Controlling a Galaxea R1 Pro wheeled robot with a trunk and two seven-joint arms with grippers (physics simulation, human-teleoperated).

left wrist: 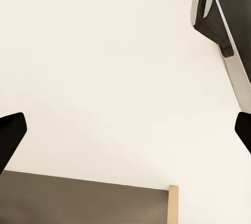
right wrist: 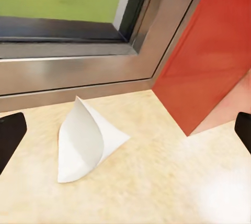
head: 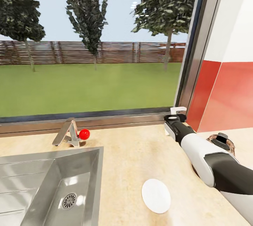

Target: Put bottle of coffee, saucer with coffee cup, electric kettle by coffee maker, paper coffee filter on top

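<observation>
The paper coffee filter (right wrist: 86, 140) lies on the beige worktop (right wrist: 172, 182) close under the window sill, a white cone resting on its side with its open mouth lifted. In the right wrist view it sits between the two dark fingertips of the right gripper (right wrist: 125, 135), whose jaws are spread wide with nothing between them and do not touch the filter. In the head view the right arm (head: 202, 155) reaches forward to the back corner of the worktop, where the steel window frame (head: 105, 120) meets the red wall panel (head: 225, 95); a sliver of the filter's white shows beside the wrist.

Behind the forearm stands a glass vessel with a black lid (head: 222, 140), mostly hidden. Nearer the front edge a white saucer (head: 156, 195) lies flat on the worktop, well apart from the filter. To the left is the steel sink (head: 52, 183) with its tap and red knob (head: 84, 134).

The left gripper (left wrist: 125, 130) has its jaws spread too, holding nothing, facing a pale surface.
</observation>
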